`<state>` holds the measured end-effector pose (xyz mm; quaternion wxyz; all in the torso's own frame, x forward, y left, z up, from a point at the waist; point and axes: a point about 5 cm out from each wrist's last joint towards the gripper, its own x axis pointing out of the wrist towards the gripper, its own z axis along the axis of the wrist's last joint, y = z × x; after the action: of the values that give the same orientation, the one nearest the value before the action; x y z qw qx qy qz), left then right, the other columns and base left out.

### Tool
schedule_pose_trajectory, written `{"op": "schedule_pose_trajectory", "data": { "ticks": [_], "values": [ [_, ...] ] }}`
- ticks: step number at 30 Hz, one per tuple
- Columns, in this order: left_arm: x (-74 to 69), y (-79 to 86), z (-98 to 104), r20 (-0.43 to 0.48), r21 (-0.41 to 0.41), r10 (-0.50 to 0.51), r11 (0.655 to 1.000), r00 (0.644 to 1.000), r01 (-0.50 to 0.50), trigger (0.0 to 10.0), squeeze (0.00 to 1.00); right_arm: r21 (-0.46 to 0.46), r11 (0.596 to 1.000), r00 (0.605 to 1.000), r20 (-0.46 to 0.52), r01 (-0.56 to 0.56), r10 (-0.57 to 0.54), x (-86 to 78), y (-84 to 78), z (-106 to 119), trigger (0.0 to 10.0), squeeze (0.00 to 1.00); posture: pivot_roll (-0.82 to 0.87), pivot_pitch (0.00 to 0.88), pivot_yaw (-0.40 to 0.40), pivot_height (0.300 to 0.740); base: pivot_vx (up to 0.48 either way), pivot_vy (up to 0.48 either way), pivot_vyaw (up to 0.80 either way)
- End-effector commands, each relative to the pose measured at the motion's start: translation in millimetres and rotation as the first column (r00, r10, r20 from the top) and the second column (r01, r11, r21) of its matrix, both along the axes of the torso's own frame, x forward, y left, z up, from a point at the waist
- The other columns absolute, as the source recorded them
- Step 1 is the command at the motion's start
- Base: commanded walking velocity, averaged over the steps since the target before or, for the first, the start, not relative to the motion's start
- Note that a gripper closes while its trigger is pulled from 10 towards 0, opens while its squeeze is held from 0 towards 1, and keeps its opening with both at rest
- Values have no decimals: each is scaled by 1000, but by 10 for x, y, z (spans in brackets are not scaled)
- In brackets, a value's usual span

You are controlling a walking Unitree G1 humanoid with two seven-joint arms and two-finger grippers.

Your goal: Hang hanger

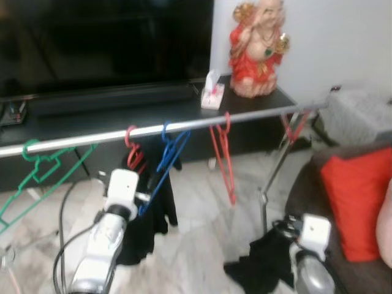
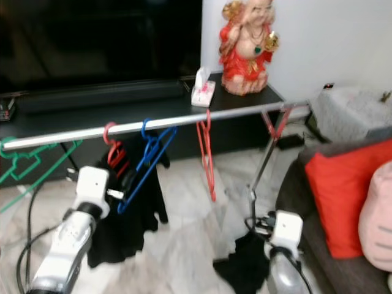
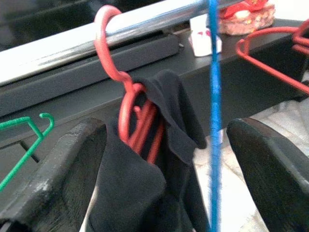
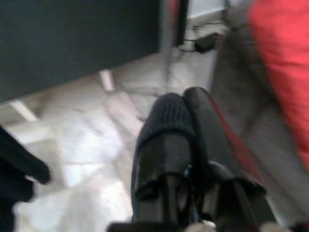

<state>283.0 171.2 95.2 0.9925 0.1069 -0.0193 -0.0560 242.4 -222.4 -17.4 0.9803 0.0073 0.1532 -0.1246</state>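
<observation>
A silver rail (image 1: 184,127) runs across in front of me. On it hang a green hanger (image 1: 43,165), a red hanger (image 3: 113,58) carrying a black garment (image 3: 159,169), a blue hanger (image 1: 166,156) and a bare red hanger (image 1: 223,159). My left gripper (image 3: 166,130) is open just below the rail, its fingers (image 3: 63,179) standing either side of the garment-laden red hanger and the blue hanger's wire (image 3: 214,121). My right gripper (image 4: 186,99) is shut on a black cloth, low over the floor beside the sofa.
Behind the rail stands a black TV bench (image 1: 92,116) with a red and gold statue (image 1: 257,49) and a tissue box (image 1: 212,92). A dark sofa with a red cushion (image 1: 355,202) is at right. Cables lie on the marble floor.
</observation>
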Motion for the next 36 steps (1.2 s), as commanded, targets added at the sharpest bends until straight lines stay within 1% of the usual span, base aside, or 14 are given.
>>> {"op": "schedule_pose_trajectory", "data": {
  "ticks": [1, 9, 12, 23, 27, 28, 29, 36],
  "values": [
    [-14, -69, 22, 11, -9, -25, 1000, 1000, 25, 10000, 0, -19, 1000, 1000, 1, 20, -20, -30, -95, 9, 10000, 0, -74, 0, -9, 740, 0, 0, 0],
    [-34, -67, -22, -18, 0, -32, 1000, 999, 32, 10000, 0, -19, 1000, 1000, -15, 11, -11, -59, -84, -21, 10000, 0, -74, 0, -12, 740, 0, 0, 0],
    [-35, -62, -41, -29, 15, -34, 999, 999, 35, 10000, 0, -20, 1000, 1000, -17, 6, -6, -53, -68, -22, 10000, 0, -72, 0, -12, 740, 0, 0, 0],
    [-27, -73, -36, -27, 34, -27, 999, 999, 28, 10000, 0, -20, 1000, 1000, -22, -16, 16, -30, -25, -22, 10000, 0, -74, 0, -15, 740, 0, 0, 0],
    [-31, -63, -32, -27, 36, -27, 999, 999, 28, 10000, 0, -11, 1000, 1000, 19, -21, 21, -3, -24, 24, 10000, 0, -71, 0, -17, 740, 0, 0, 0],
    [-33, -52, -29, -27, 36, -24, 999, 999, 25, 10000, 0, 0, 1000, 999, 48, -17, 17, 21, -19, 59, 10000, 0, -71, 0, -15, 740, 0, 0, 0],
    [-34, -47, -29, -27, 36, -23, 999, 999, 24, 10000, 0, 1, 1000, 998, 58, -16, 16, 30, -15, 71, 10000, 0, -73, 0, -14, 740, 0, 0, 0],
    [-16, -64, -15, -26, 40, -24, 999, 999, 25, 10000, 0, 8, 999, 995, 90, -38, 38, 105, 57, 127, 10000, 0, -71, 0, -14, 740, 0, -38, 0]
  ]
}}
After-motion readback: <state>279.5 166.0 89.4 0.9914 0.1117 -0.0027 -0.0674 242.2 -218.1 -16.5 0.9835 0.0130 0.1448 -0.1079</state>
